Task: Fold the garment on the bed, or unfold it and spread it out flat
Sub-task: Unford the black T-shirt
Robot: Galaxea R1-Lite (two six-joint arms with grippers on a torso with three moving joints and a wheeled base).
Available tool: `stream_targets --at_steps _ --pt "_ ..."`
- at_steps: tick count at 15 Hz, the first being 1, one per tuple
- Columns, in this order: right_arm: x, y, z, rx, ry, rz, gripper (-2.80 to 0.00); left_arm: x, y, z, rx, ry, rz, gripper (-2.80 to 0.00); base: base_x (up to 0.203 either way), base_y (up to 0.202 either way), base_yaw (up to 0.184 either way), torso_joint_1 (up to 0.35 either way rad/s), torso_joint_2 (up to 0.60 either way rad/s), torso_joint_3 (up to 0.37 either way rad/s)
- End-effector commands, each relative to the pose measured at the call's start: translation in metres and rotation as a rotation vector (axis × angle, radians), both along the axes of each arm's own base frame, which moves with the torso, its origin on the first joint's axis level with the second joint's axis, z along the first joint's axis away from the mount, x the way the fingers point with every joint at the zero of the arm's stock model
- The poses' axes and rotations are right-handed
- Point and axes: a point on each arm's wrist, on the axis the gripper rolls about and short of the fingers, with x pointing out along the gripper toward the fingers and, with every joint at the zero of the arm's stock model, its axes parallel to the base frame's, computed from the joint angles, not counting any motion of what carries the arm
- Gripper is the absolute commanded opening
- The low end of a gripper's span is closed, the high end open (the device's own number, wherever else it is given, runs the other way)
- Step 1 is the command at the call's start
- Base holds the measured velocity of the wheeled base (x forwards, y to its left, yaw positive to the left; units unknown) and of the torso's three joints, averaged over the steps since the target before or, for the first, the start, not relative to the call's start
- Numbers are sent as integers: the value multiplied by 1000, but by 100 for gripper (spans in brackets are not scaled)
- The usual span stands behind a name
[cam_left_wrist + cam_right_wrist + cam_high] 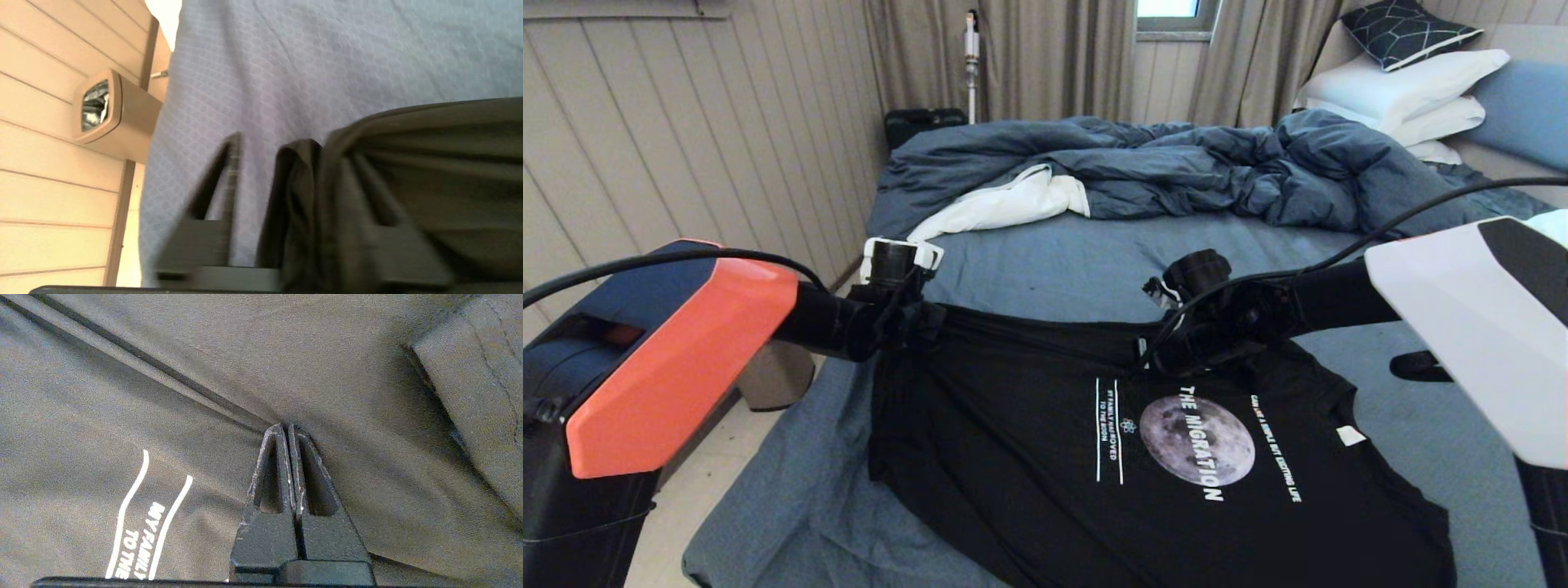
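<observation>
The garment [1029, 457], a black T-shirt with a grey moon print and white lettering, lies spread over the near part of the bed [1078, 261]. My left gripper [915, 318] is at its far left corner. In the left wrist view this gripper [294, 151] is open: one finger [229, 175] stands bare over the sheet [286, 61], and bunched garment cloth [429, 163] drapes over the other. My right gripper [1156, 347] sits on the shirt's far edge above the print. Its tips [286, 426] are shut on a pinch of the garment [122, 396], with creases running to them.
A rumpled dark blue duvet [1176, 163] with white lining fills the far half of the bed, with white pillows [1405, 90] at the far right. A tan bin [776, 376] stands on the floor beside the bed's left edge, against the panelled wall [686, 122].
</observation>
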Motion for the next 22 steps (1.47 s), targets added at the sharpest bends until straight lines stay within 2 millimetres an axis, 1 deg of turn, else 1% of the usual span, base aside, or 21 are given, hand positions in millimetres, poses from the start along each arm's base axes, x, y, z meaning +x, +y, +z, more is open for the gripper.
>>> stream_targets --at_steps 1,3,5,8,12,14,18,20,22 --pt "0 0 0 2 2 0 -280 -3 1 10 -5 -16 1 0 0 0 0 0 0 0" --pt "0 0 0 2 1 0 -280 -8 3 18 -8 -20 1 0 0 0 0 0 0 0" --pt "-1 0 2 1 -1 1 -280 -13 4 15 7 3 -6 0 0 0 0 0 0 0" --pt "-1 0 2 2 -1 1 -280 -12 4 19 -1 -12 -11 0 0 0 0 0 0 0" --pt "-1 0 2 2 -3 1 -280 -7 2 35 -24 -66 0 0 0 0 0 0 0 0" --pt "-1 0 3 2 -4 1 -280 -2 0 35 -24 -82 12 0 0 0 0 0 0 0" --pt "-1 0 3 2 -4 1 -280 8 -3 20 -17 -70 15 0 0 0 0 0 0 0" --pt "-1 1 1 2 -1 2 -280 9 -3 23 -24 -83 17 0 0 0 0 0 0 0" --pt "-1 1 1 1 0 2 -280 10 -1 33 -33 -112 36 0 0 0 0 0 0 0"
